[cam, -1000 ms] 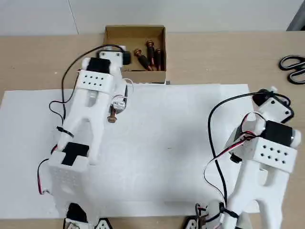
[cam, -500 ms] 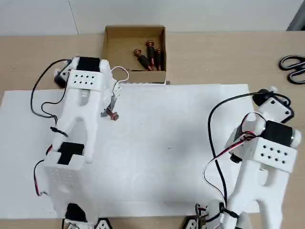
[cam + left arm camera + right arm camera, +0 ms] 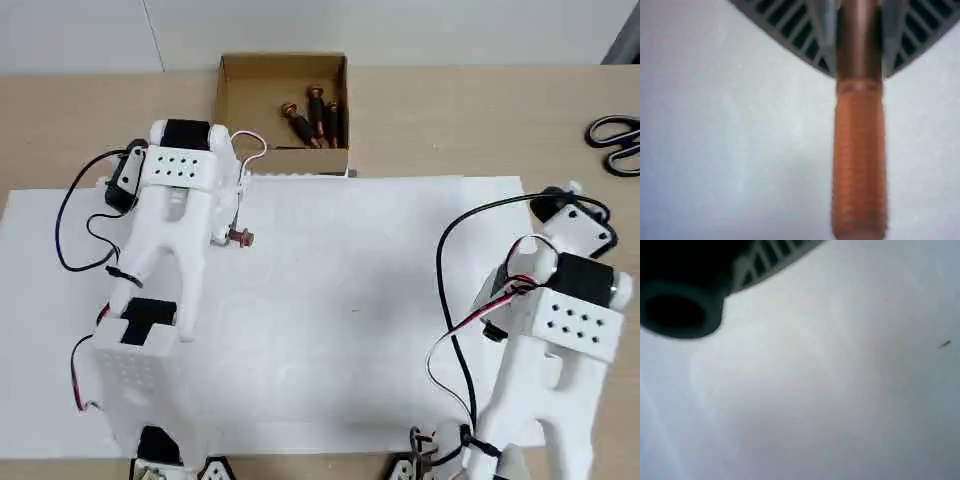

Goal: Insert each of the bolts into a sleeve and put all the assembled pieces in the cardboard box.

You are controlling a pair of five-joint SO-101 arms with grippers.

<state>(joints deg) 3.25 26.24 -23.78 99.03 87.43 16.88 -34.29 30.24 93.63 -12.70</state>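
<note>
Copper-coloured threaded bolt (image 3: 859,150), clenched by left gripper (image 3: 235,228) near brown cardboard box (image 3: 300,160), may land sleeveless on white sheet if released now.

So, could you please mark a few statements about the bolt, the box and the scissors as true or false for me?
1. The left gripper is shut on a copper bolt. True.
2. The cardboard box is empty. False: three assembled pieces lie in it.
3. The scissors lie on the bare table, off the white sheet. True.
4. The held bolt hangs above the box. False: it is over the white sheet, short of the box.
</note>
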